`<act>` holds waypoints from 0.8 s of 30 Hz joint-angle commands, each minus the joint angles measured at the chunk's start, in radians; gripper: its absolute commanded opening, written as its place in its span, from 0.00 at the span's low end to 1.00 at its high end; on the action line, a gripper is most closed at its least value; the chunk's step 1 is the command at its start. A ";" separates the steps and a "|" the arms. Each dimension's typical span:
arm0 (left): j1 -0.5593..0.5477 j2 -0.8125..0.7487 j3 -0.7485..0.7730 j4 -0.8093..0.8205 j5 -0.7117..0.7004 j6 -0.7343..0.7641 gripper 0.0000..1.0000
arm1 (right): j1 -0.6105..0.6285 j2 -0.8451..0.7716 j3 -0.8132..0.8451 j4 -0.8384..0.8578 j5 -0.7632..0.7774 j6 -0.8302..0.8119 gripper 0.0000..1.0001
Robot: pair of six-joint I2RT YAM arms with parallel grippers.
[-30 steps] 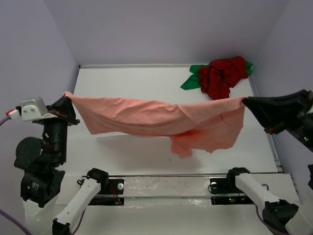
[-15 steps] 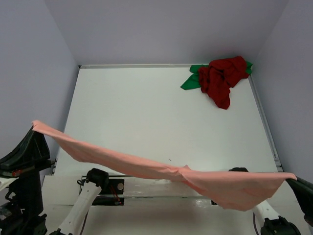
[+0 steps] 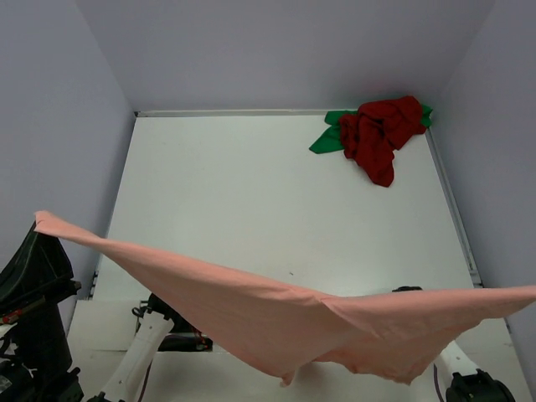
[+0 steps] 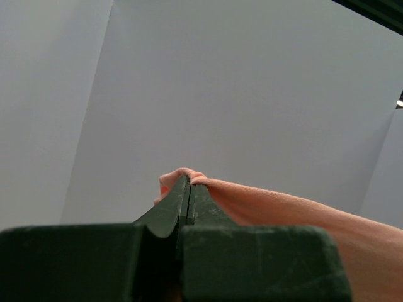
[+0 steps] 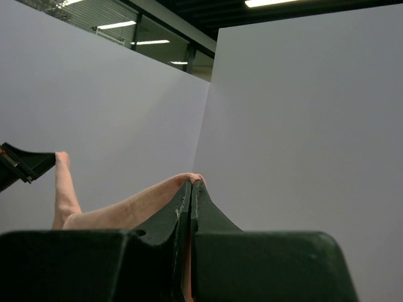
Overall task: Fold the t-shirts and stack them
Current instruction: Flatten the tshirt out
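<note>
The salmon-pink t-shirt (image 3: 276, 314) hangs stretched in the air above the table's near edge, sagging in the middle. My left gripper (image 3: 38, 228) is shut on its left corner; the left wrist view shows the fingertips (image 4: 189, 182) pinching the pink cloth (image 4: 283, 211). My right gripper (image 5: 191, 184) is shut on the other corner of that shirt (image 5: 119, 211); it lies beyond the right edge of the top view. The dark red t-shirt (image 3: 378, 134) lies crumpled on the bright green t-shirt (image 3: 328, 141) in the table's back right corner.
The white table (image 3: 251, 184) is enclosed by pale walls at the left, back and right. The arm bases (image 3: 159, 314) sit at the near edge, partly hidden by the hanging shirt. The left gripper's tip (image 5: 19, 167) shows in the right wrist view.
Both grippers have risen and drawn back toward the near edge, carrying the salmon-pink shirt from over mid-table to high above the arm bases. The right gripper has left the top view.
</note>
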 commanded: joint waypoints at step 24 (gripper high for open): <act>0.000 0.211 -0.283 0.004 -0.155 -0.048 0.00 | -0.005 0.005 -0.773 0.209 0.109 0.029 0.00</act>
